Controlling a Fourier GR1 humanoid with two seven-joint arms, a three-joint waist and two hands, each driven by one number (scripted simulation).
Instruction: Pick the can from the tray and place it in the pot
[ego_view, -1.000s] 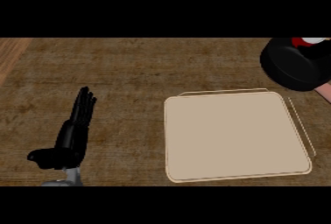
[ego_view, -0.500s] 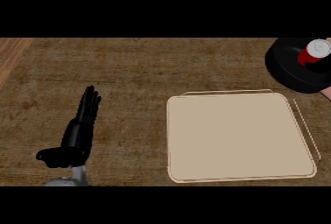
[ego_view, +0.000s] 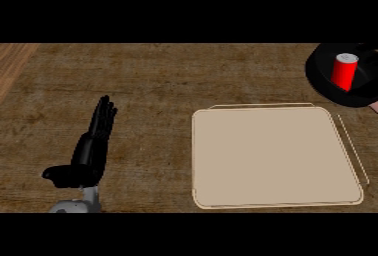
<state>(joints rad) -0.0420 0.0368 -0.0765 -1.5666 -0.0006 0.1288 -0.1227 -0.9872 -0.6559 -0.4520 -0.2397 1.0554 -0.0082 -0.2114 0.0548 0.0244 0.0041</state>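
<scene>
A red can (ego_view: 343, 71) with a silver top stands upright inside the black pot (ego_view: 327, 80) at the top right, partly cut by the view's edge. The beige tray (ego_view: 273, 155) lies on the counter right of centre with nothing on it. My left hand (ego_view: 90, 149) rests at the lower left, fingers straight and pointing away from me, holding nothing, well left of the tray. My right hand does not show in the view.
The brown counter top (ego_view: 148, 80) runs across the whole view. A lighter wooden strip (ego_view: 11, 62) shows at the far left edge. A small pinkish patch (ego_view: 374, 106) sits at the right edge below the pot.
The can has come into plain sight standing in the pot, no longer covered. The view has shifted slightly, so the pot sits further right. The left hand has stayed still.
</scene>
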